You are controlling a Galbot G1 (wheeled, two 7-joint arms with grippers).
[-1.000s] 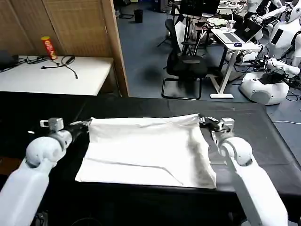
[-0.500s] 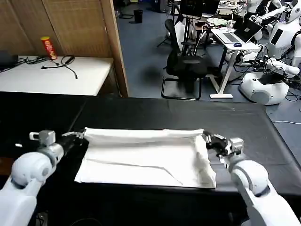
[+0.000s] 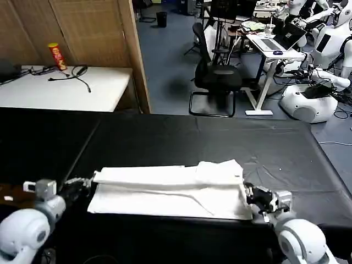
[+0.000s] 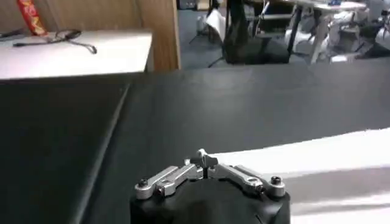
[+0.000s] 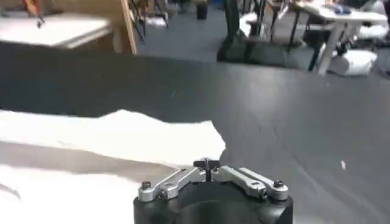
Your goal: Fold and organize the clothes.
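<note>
The white T-shirt [image 3: 165,190] lies as a long, low band on the black tablecloth [image 3: 192,137], toward the 6 o'clock side of the table, with its upper layer folded over from the 12 o'clock side. The left gripper [image 3: 81,183] sits at the band's 9 o'clock end and the right gripper [image 3: 252,193] at its 3 o'clock end, both down near the cloth. In each wrist view the fingers look drawn together to a single tip, on the left gripper [image 4: 205,159] and the right gripper [image 5: 207,163]. I cannot tell whether a hem is still nipped between them.

The step in hand looks like finishing the far-to-near fold. To do it well, both ends should come level toward 6 o'clock, so the top edge runs parallel to the near one. The right half bulges toward 12 o'clock, so that end probably needs more pull. Let go only once the layer lies flat, and lift straight away so the fold is not dragged open.

Compared with half a second ago, the upper edge has travelled further toward 6 o'clock, narrowing the shirt. Both grippers have moved back toward the robot with it
</note>
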